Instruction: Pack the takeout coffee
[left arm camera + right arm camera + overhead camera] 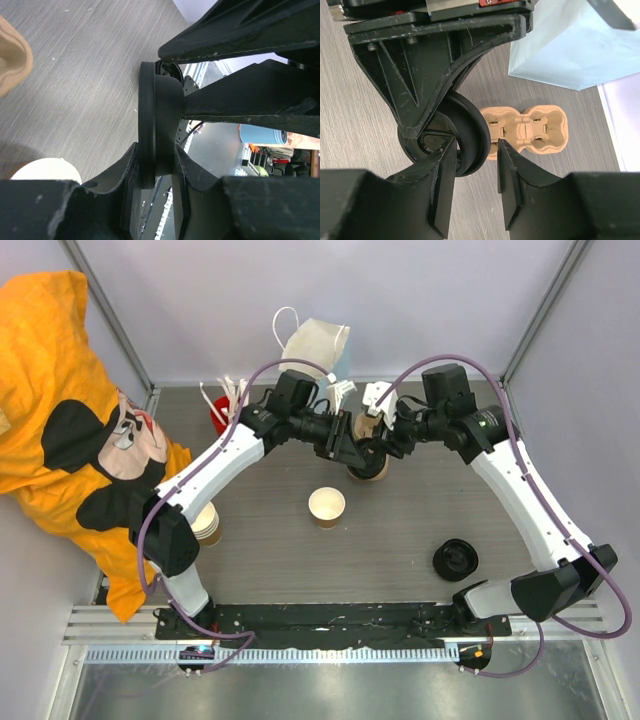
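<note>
The left claw is pinching the round black plastic lid near the pale blue paper bag. The right claw is sitting apart around its rim.

I see the cup carrier at the far middle of the table: a small tan-brown tray with two cells, mostly hidden under a round black lid, which the left gripper pinches level, rim down.
</note>
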